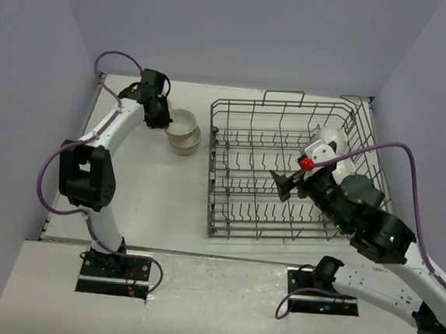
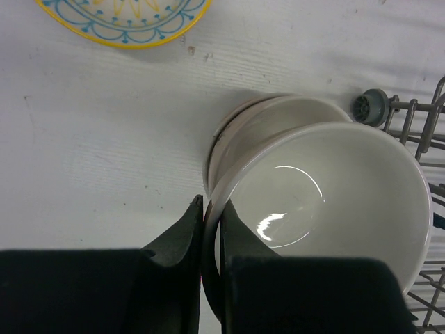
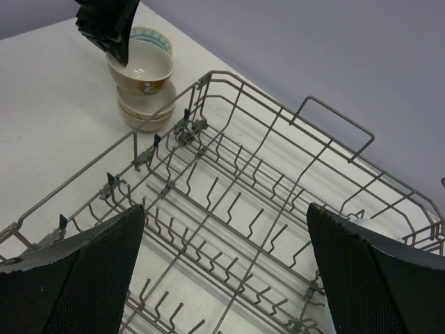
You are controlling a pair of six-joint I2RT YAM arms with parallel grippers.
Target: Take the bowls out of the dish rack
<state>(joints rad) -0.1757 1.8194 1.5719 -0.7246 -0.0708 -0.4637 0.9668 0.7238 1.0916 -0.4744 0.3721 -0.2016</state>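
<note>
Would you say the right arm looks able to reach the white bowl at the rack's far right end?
Probably yes: the right fingers stand open above the dish rack, and the white bowl sits uncovered beside that wrist, though they point away from it.

Robot lab test cell. A white table (image 1: 157, 200) is boxed in by plain pale lavender walls (image 1: 243, 28) at the top, left and right of the frame. The white-and-black left arm (image 1: 117, 130) and right arm (image 1: 388, 244) are bolted on black base plates (image 1: 112, 276) along the bottom edge, with purple cables (image 1: 44, 179) looping loose. The dish rack (image 1: 211, 174) at centre right and the bowls (image 1: 184, 132) at upper left sit straight on the bare tabletop.
</note>
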